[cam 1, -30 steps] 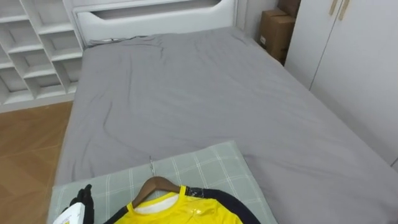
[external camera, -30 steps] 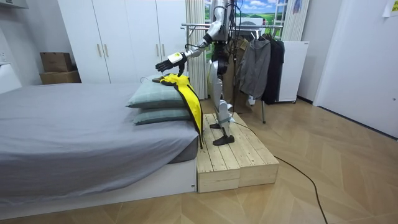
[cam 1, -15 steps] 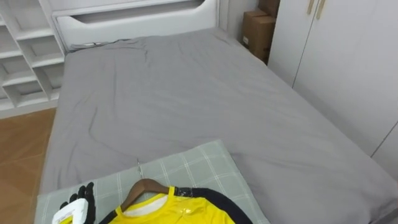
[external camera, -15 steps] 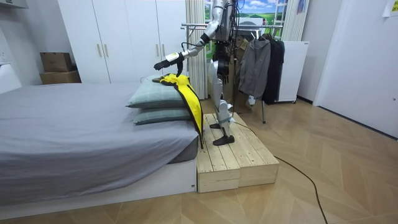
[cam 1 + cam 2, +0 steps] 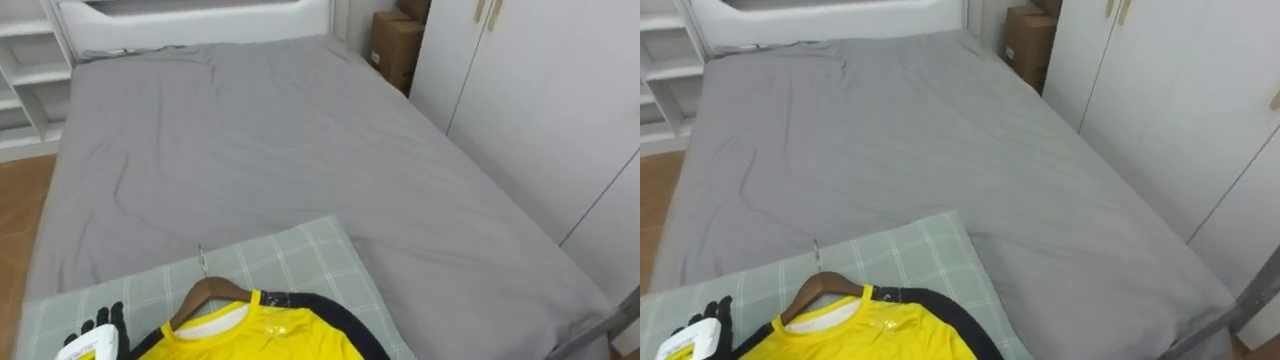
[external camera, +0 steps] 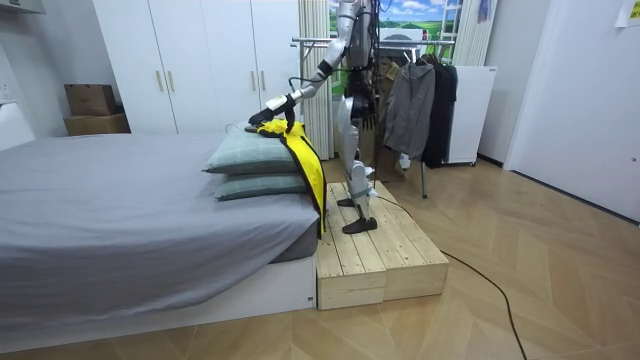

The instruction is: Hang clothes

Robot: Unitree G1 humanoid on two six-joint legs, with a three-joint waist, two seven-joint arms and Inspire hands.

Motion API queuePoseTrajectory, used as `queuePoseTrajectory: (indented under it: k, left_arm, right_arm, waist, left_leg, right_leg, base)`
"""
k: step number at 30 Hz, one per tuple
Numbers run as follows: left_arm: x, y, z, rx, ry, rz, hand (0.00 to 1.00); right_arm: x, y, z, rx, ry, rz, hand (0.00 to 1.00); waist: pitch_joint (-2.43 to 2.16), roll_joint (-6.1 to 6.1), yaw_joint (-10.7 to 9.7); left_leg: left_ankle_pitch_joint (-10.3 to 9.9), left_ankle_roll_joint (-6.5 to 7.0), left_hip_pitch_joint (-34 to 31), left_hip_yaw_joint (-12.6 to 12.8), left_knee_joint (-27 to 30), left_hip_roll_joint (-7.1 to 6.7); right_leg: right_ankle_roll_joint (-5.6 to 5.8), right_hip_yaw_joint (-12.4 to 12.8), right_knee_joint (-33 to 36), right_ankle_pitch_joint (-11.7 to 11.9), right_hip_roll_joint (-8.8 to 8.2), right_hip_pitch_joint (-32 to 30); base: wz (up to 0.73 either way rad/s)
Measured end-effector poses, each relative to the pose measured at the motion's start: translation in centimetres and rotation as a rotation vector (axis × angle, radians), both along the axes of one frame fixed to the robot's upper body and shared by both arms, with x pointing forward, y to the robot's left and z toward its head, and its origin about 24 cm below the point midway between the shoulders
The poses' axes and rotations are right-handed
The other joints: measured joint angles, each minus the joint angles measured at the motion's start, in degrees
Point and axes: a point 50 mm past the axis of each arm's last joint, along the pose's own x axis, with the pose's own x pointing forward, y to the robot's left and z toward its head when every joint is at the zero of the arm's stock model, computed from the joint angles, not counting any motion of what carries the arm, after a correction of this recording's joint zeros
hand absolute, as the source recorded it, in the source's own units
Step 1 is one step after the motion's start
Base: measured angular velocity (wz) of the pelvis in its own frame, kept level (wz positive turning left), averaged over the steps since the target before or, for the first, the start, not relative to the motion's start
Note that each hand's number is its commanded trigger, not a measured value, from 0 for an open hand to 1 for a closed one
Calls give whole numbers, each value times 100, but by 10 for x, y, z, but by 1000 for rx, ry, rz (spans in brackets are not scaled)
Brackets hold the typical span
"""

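On a pale green checked pillow [image 5: 290, 258] on the grey bed [image 5: 250, 150], a yellow-and-black shirt [image 5: 255, 335] lies on its wooden hanger [image 5: 200, 293]. The robot's left hand [image 5: 92, 346] hovers just beside it, fingers [image 5: 100, 322] straight, holding nothing (soft, light cloth, probably best lifted by the stiff hanger).

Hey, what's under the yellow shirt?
A wooden hanger, its neck and hook showing at the collar, and a checked pillow on the bed. The shirt covers the hanger's arms.
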Motion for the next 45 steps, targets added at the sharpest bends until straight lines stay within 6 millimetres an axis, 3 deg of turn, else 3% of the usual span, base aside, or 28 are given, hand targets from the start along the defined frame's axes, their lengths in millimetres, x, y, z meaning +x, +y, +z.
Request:
queuePoseTrajectory:
  k: [2,5,9,13,16,21,26,34,36,41,45]
  left_arm:
    - [6,2,4,8,-15,-1,0]
    - [15,2,9,11,-23,-2,0]
    - [22,2,12,15,-20,1,0]
    - [31,7,20,33,-37,6,0]
    - [32,14,24,54,-41,14,0]
    - [40,16,32,76,-66,-1,0]
    - [43,13,33,74,-62,-27,0]
    - [50,14,36,29,-26,-23,0]
    - [52,16,38,15,-22,-14,0]
    - [64,16,48,-14,-20,-26,0]
    - [68,17,51,-27,-5,-30,0]
  right_arm:
    - [0,-1,0,-8,-1,-4,0]
    - [3,-2,0,-18,-7,7,0]
    - [11,-4,1,-23,-24,8,0]
    - [12,-2,0,-19,-40,-41,0]
    - [12,0,-1,-13,-44,-55,0]
    - [15,1,-1,-11,-45,-30,0]
    - [19,4,-2,7,-54,-1,0]
    - [20,5,-2,14,-54,17,0]
    - [20,5,-2,14,-55,14,0]
    - [21,5,-2,15,-66,-4,0]
    - [21,4,-2,19,-70,-13,0]
  waist:
    - [22,-36,13]
    - [117,81,64]
    - [181,174,53]
    - [187,121,58]
    - [134,-28,47]
    - [104,-204,54]
    - [99,-242,68]
    - [179,-329,13]
    - [180,-338,10]
    - [190,-321,29]
    - [229,-237,48]
  left_leg:
    - [-12,-10,-234,0,230,79]
    - [-143,-59,-627,-29,571,291]
    - [-182,-72,-844,-38,564,344]
    - [-157,-56,-1085,-24,757,354]
    - [-152,-47,-1264,-55,878,357]
    - [-166,-23,-1588,-176,1074,398]
    - [-182,0,-1736,-218,1151,441]
    - [-182,-1,-1860,-220,1239,459]
    - [-183,0,-1874,-237,1245,458]
    - [-199,20,-1993,-322,1371,468]
    - [-225,26,-2062,-350,1459,495]
  right_leg:
    - [-30,1,-4,45,44,-124]
    - [-85,-9,123,89,203,-432]
    - [-136,2,382,74,248,-782]
    - [-169,46,669,7,235,-1113]
    - [-165,43,790,-20,224,-1296]
    - [-156,-18,794,10,252,-1483]
    - [-161,-78,794,39,271,-1553]
    - [-186,-97,917,21,269,-1702]
    - [-185,-109,916,20,267,-1699]
    - [-183,-195,941,19,261,-1736]
    - [-184,-196,1021,10,279,-1793]
  base:
    - [-6]
    - [-8]
    - [-4]
    - [-5]
    - [0]
    - [7]
    - [1]
    - [0]
    - [3]
    - [7]
    - [0]
